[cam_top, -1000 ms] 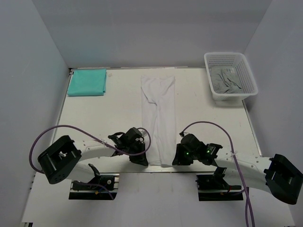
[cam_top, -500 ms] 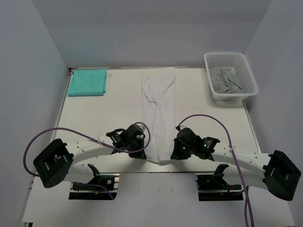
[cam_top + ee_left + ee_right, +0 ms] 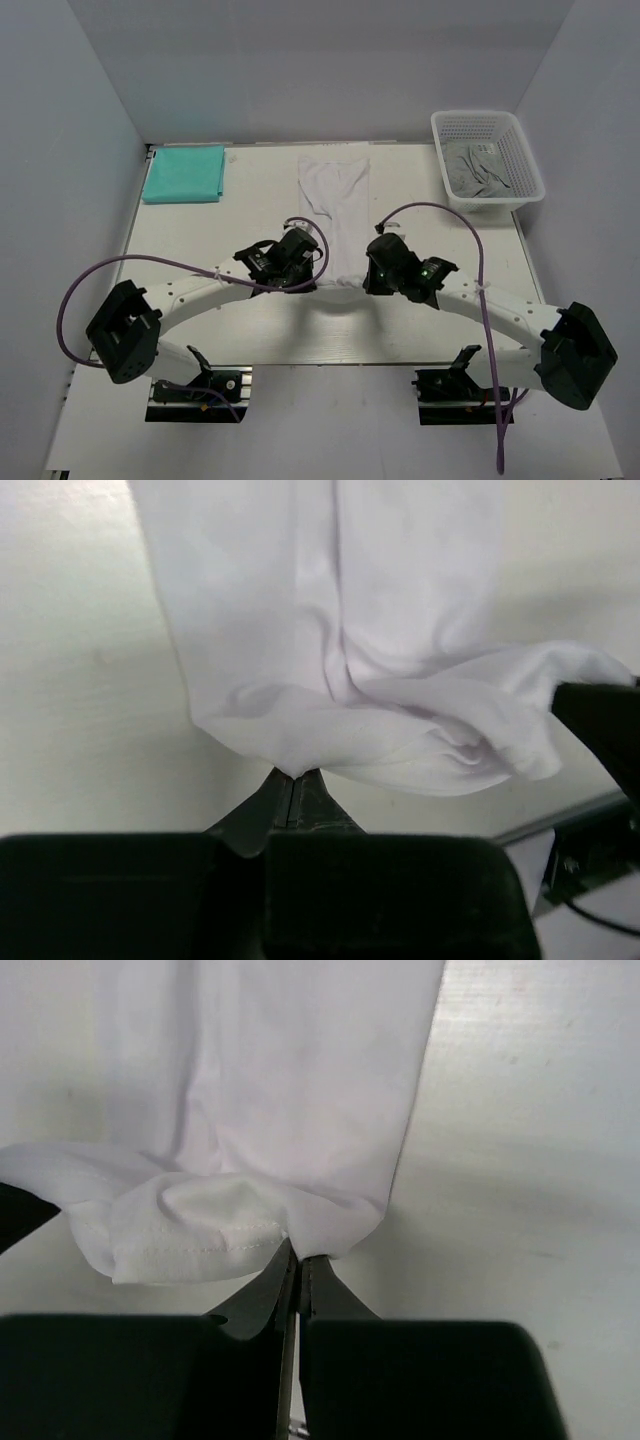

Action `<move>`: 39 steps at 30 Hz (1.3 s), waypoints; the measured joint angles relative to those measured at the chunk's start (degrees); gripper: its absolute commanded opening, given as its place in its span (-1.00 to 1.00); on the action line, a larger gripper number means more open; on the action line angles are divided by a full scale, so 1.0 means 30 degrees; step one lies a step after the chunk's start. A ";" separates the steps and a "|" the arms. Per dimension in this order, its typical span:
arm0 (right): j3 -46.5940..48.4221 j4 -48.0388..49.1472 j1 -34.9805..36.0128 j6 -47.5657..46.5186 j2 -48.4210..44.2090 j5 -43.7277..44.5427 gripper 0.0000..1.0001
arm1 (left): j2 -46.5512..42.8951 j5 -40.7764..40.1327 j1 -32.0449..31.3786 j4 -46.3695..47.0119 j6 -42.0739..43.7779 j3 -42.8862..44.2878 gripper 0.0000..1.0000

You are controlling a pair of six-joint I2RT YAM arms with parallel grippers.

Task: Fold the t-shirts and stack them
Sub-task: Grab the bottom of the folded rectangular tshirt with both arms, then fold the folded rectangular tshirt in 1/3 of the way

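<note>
The white t-shirt [image 3: 335, 200] lies as a long narrow strip down the middle of the table, its near end lifted and doubled back. My left gripper [image 3: 312, 281] is shut on the near left corner of the white t-shirt [image 3: 330, 630]. My right gripper [image 3: 366, 280] is shut on the near right corner of it [image 3: 290, 1090]. The hem sags between the two grippers. The teal t-shirt [image 3: 184, 173] lies folded at the far left corner, away from both grippers.
A white mesh basket [image 3: 487, 160] holding grey cloth [image 3: 478, 168] stands at the far right. Walls close in the table [image 3: 220, 240] on the left, right and back. Purple cables loop over both arms.
Both grippers have carried the shirt's near edge away from the table's front edge toward the far end, doubling the strip over itself.
</note>
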 measured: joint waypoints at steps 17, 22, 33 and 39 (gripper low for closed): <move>0.6637 0.1537 -0.3803 -0.3162 0.5850 0.1166 -1.00 | 0.6193 -0.3657 0.3446 -0.0124 0.2149 0.7133 -1.00; 0.7868 0.1698 -0.4699 -0.3679 0.7628 0.0678 -1.00 | 0.7788 -0.3126 0.4350 0.0000 0.2586 0.8058 -1.00; 1.0520 0.2127 -0.6156 -0.4612 1.1657 -0.1428 -1.00 | 1.0426 -0.1537 0.5676 0.0408 0.3096 0.9566 -1.00; 1.1548 0.2106 -0.6477 -0.4612 1.3107 -0.2106 -0.63 | 1.0783 -0.1333 0.6091 0.0860 0.3249 0.9748 -0.29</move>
